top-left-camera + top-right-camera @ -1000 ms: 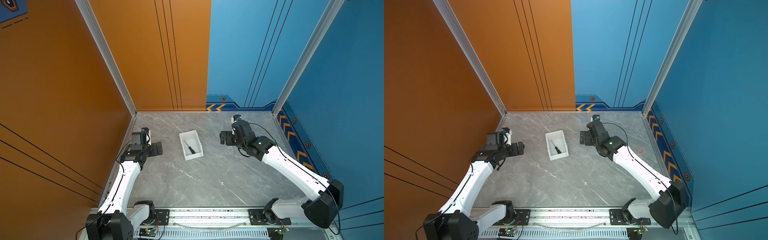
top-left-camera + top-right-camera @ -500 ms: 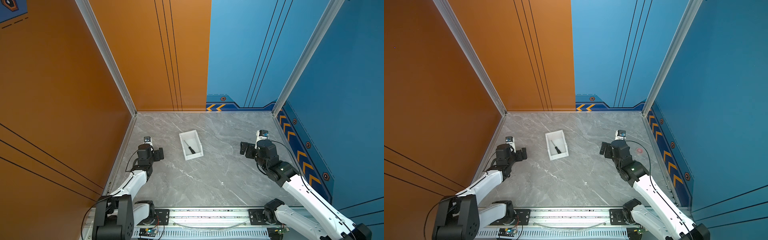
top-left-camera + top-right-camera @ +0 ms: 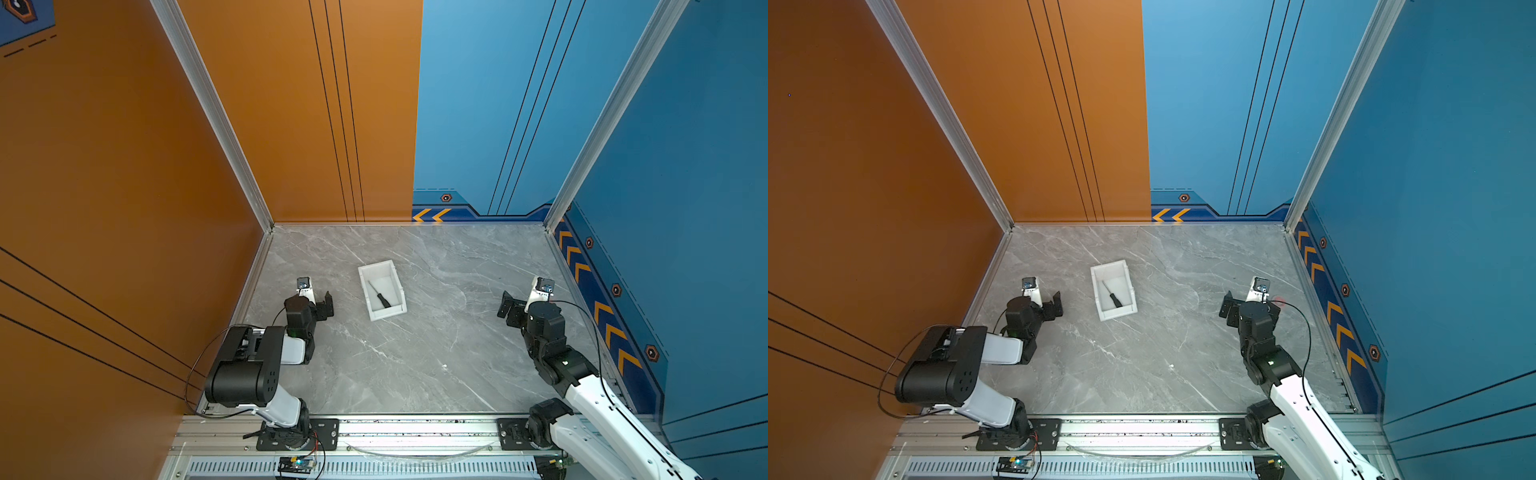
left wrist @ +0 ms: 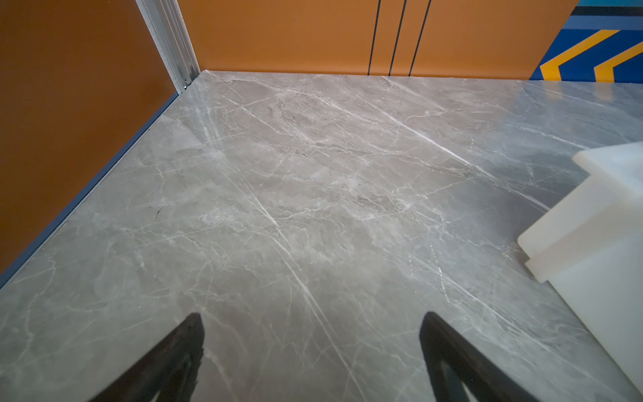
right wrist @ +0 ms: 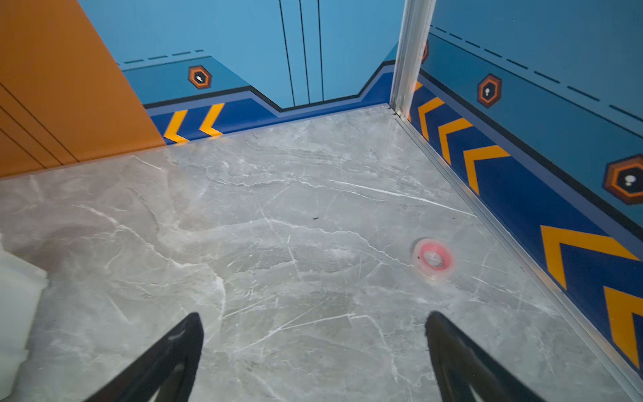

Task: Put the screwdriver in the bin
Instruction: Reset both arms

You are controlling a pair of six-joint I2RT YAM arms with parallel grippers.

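Note:
The white bin [image 3: 376,266] [image 3: 1108,266] stands on the grey marble table, left of the middle. The black-handled screwdriver [image 3: 380,294] [image 3: 1113,295] lies slantwise inside it in both top views. My left gripper [image 3: 320,301] [image 4: 311,318] hovers to the bin's left, open and empty; in the left wrist view the bin's wall [image 4: 598,240] shows at the edge of the picture. My right gripper [image 3: 516,305] [image 5: 313,316] is far right of the bin, open and empty, with only bare table between its fingers.
A small clear disc with a red ring [image 5: 433,259] [image 3: 1280,301] lies on the table by the right gripper, near the blue side wall. An orange wall runs close beside the left arm. An aluminium rail [image 3: 415,428] with both arm bases borders the front.
Both arms have drawn back from beside the bin toward the front rail and folded lower. The screwdriver and bin have not moved. Both grippers stay open.

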